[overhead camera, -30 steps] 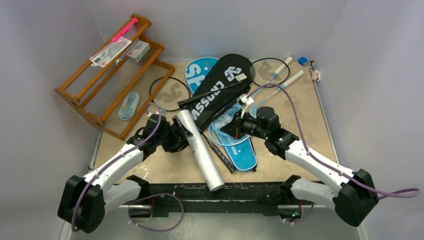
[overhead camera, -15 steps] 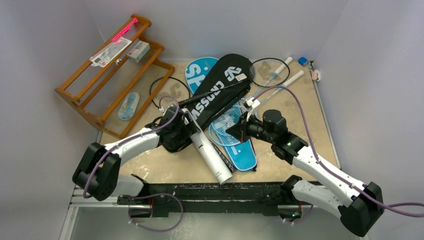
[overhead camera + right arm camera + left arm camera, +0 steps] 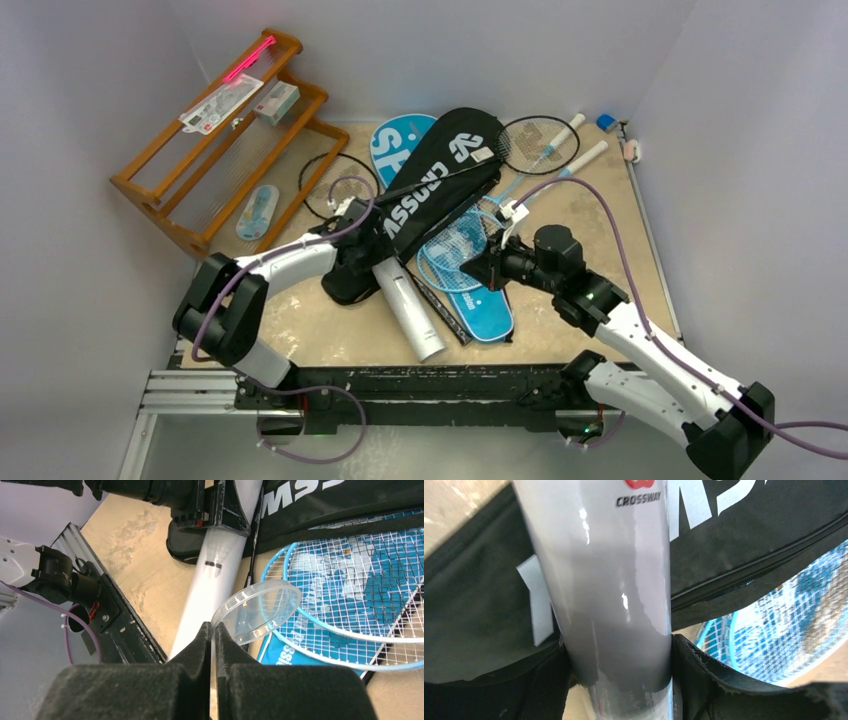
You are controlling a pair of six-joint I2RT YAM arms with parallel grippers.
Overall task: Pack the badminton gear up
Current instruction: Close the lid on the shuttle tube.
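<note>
Inside left tool (image 3: 621,680), gripped white tube (image 3: 609,580), ends cut off; right tool (image 3: 212,632) clamping clear lid (image 3: 260,610).

Probably lab; white enclosure walls (image 3: 60,150)

Soft even light — glare, blur on tube (image 3: 609,580).

Smooth, glossy white tube (image 3: 616,605) between my left fingers (image 3: 704,680), padded matt black and rough-edged, against a matt black cloth cover (image 3: 749,535); at my right fingers (image 3: 125,690), a clear, shiny plastic lid (image 3: 257,611).
</note>
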